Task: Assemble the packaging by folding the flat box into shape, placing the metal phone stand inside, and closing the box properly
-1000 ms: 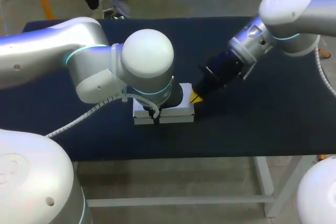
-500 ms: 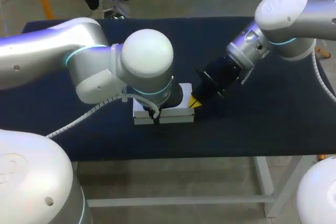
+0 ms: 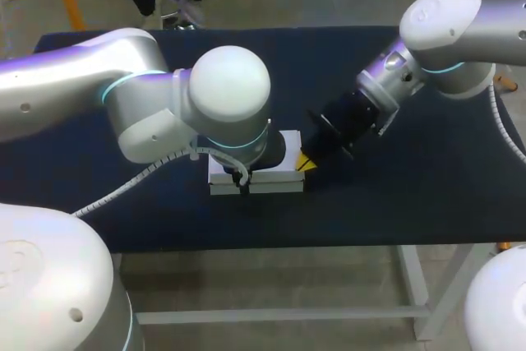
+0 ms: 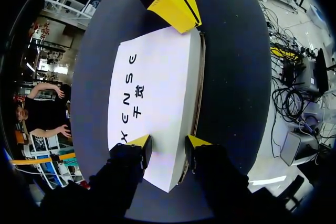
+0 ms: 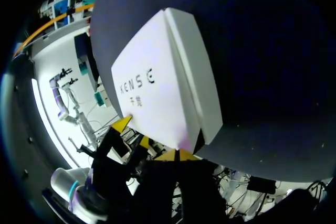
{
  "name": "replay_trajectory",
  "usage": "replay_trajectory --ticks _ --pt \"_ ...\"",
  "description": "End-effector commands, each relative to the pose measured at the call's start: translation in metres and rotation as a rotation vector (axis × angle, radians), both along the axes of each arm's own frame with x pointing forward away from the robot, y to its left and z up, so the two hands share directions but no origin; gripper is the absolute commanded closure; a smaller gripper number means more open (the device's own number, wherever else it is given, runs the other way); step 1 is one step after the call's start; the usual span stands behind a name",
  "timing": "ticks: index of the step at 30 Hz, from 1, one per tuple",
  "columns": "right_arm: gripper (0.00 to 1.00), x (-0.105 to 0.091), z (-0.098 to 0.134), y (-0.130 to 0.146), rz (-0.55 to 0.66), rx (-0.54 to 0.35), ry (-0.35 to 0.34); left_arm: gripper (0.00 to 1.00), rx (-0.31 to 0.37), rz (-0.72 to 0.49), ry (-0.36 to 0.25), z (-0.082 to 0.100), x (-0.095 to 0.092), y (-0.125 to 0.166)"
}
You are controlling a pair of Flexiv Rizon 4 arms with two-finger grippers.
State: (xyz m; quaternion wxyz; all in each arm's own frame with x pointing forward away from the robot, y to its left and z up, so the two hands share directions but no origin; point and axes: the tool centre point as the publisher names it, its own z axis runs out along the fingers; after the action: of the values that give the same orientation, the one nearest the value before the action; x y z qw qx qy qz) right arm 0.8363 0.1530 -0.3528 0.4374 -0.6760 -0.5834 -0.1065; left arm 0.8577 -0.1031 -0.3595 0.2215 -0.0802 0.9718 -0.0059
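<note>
Two pincers meet at one white box [image 3: 278, 173], which lies with its printed lid up near the middle of the dark surface [image 3: 394, 195]. The left pincer [image 4: 168, 149] stands over one end of the lid, its yellow tips spread apart and gripping nothing. The right pincer [image 5: 176, 155] is clenched, its tips pressed almost together, seemingly pinching the box's opposite end.

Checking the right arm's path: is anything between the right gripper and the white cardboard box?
Nothing visible. The right gripper, yellow tips together, is right at one end of the flat white cardboard box on the dark blue table. The left gripper is over the box's opposite end, not between them.
</note>
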Motion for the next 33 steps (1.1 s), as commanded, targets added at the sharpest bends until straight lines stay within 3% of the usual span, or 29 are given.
replay_trajectory --ticks 1,10,19,22,23,24,25,33 --pt "1.0 0.003 -0.005 -0.001 0.002 0.006 0.007 0.55 0.0 0.003 -0.003 -0.001 -0.001 0.001" --pt "1.0 0.006 -0.007 0.001 0.004 0.004 0.015 0.55 -0.014 0.007 0.004 0.0 -0.008 0.008" --pt "1.0 0.008 -0.009 0.004 0.009 0.001 0.022 0.56 -0.127 -0.018 -0.031 0.028 -0.021 0.034" --pt "1.0 0.008 -0.01 0.004 0.01 0.001 0.022 0.64 -0.177 -0.02 -0.051 0.036 -0.021 0.042" --pt "1.0 0.009 -0.01 0.004 0.01 0.001 0.023 0.84 -0.204 -0.023 -0.05 0.039 -0.02 0.045" --pt "1.0 0.009 -0.01 0.004 0.01 0.0 0.023 0.96 -0.213 -0.016 -0.05 0.04 -0.018 0.046" --pt "1.0 0.009 -0.01 0.004 0.01 0.0 0.024 1.0 -0.224 -0.012 -0.049 0.041 -0.016 0.048" --pt "1.0 0.01 -0.01 0.005 0.011 0.0 0.026 1.0 -0.262 -0.008 0.024 0.02 0.004 0.05"
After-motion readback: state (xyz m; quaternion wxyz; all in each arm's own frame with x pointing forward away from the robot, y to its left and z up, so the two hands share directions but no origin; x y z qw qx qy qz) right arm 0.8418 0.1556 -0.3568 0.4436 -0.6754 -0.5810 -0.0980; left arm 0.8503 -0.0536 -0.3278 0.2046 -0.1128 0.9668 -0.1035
